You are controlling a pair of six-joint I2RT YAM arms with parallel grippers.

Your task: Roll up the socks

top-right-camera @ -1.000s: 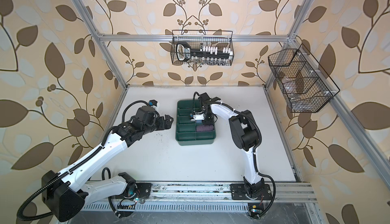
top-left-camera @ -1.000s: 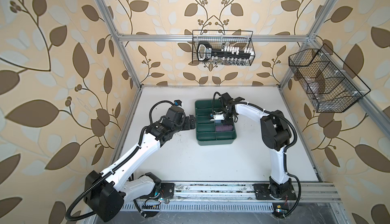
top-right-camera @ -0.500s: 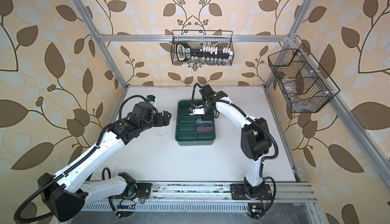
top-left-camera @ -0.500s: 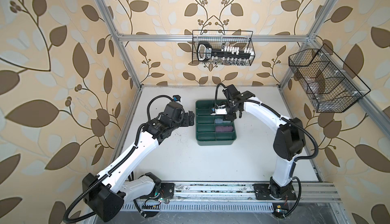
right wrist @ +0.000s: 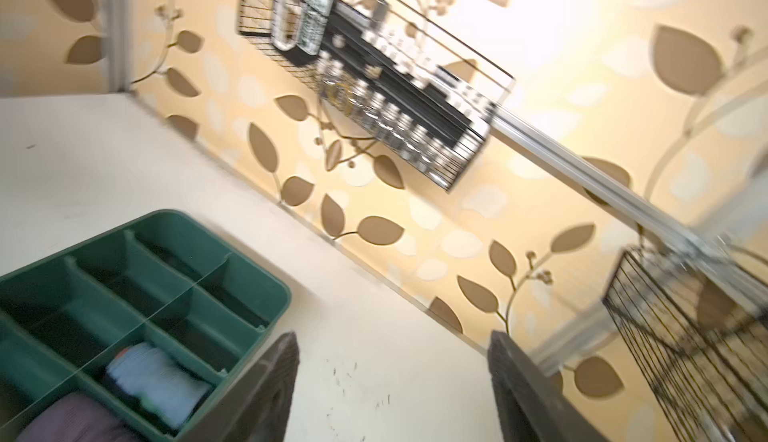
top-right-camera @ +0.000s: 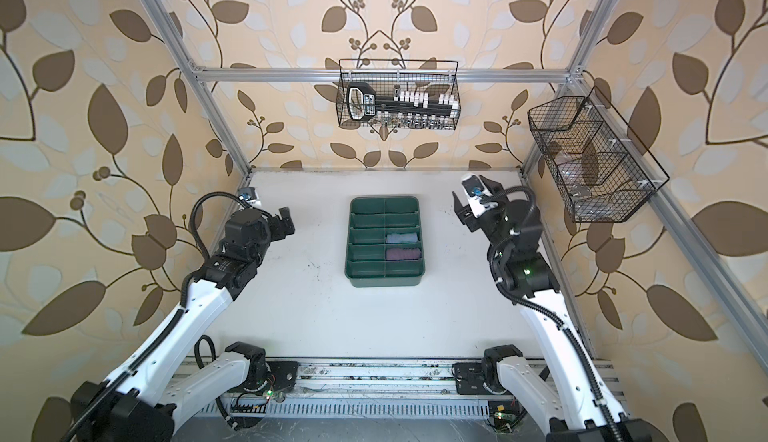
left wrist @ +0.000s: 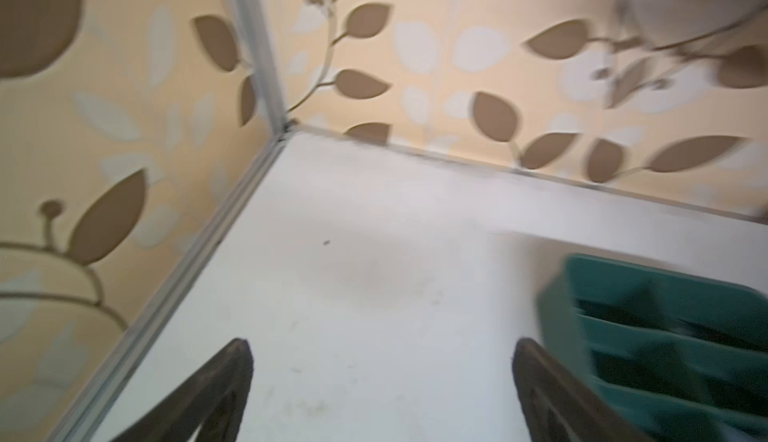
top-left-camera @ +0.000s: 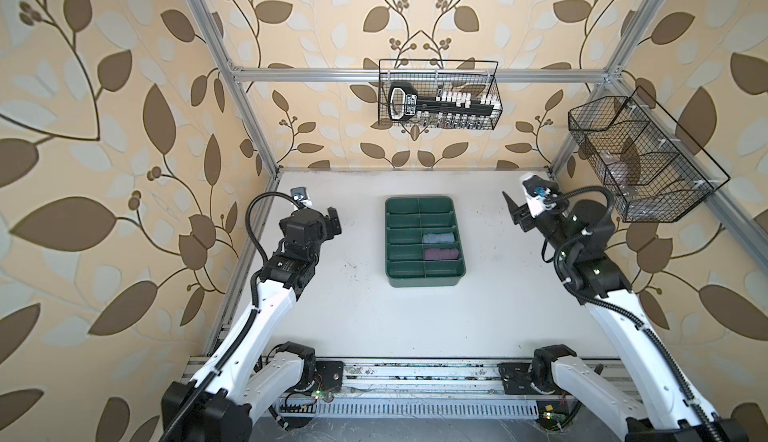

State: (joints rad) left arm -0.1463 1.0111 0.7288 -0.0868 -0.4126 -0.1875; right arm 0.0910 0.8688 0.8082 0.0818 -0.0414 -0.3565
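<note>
A second ago the right jaws were down in the green divided tray (top-left-camera: 424, 279) and the left jaws were just beside its left edge. Now the right arm (top-left-camera: 582, 248) is drawn back to the far right corner and the left arm (top-left-camera: 274, 294) is near the left wall. The grey-blue sock (top-left-camera: 439, 237), which was hidden under the right jaws, is now visible. It lies rolled in the right column of the tray, third compartment from the back. The rolled purple sock (top-left-camera: 441, 254) is in the next compartment toward the front. Both socks are well apart from both jaws. In the wrist views the left jaws and the right jaws stand apart over bare tabletop (top-left-camera: 374, 327), with nothing between them
</note>
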